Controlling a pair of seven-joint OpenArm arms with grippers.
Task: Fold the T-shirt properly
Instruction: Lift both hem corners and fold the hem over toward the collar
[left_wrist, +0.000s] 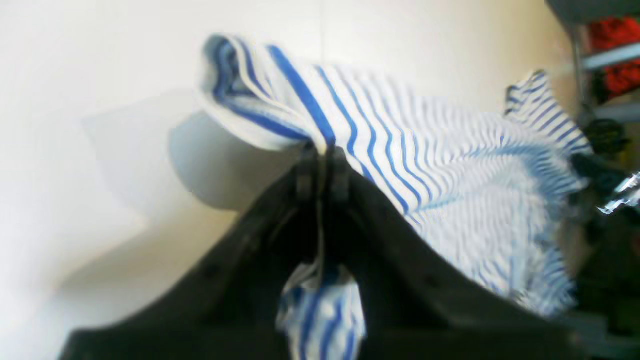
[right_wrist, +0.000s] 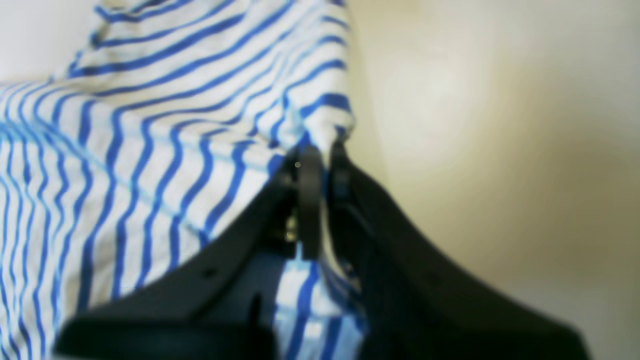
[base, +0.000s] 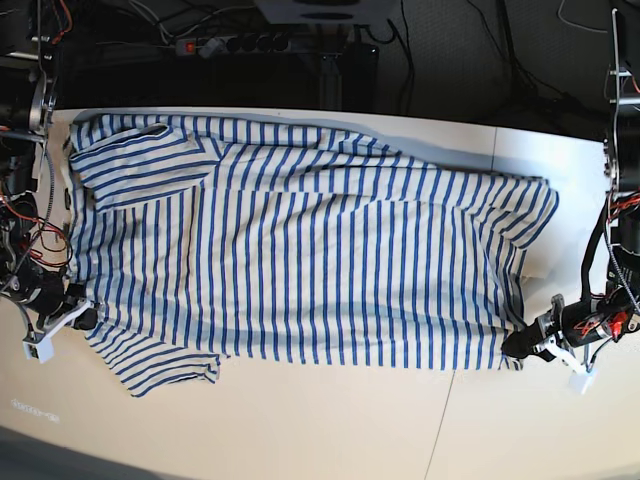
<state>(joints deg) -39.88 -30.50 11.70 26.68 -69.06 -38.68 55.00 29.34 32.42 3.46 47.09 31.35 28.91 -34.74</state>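
Stripes run across the T-shirt (base: 300, 260), which lies on the white table (base: 330, 420) with its far side folded in over the body, neck end toward 9 o'clock and hem toward 3 o'clock in the base view. Only the far side fold looks finished, so the near side fold and the later folds appear left to do. The left gripper (base: 528, 343) has its fingers clamped on the hem corner at about 4 o'clock, cloth pinched between them. The right gripper (base: 80, 318) has its fingers closed on the shoulder edge at about 8 o'clock, just above the near sleeve (base: 165, 365). Cables (base: 300, 40) clutter the dark floor beyond the table's 12 o'clock edge. Nothing lies on the shirt to block a fold.
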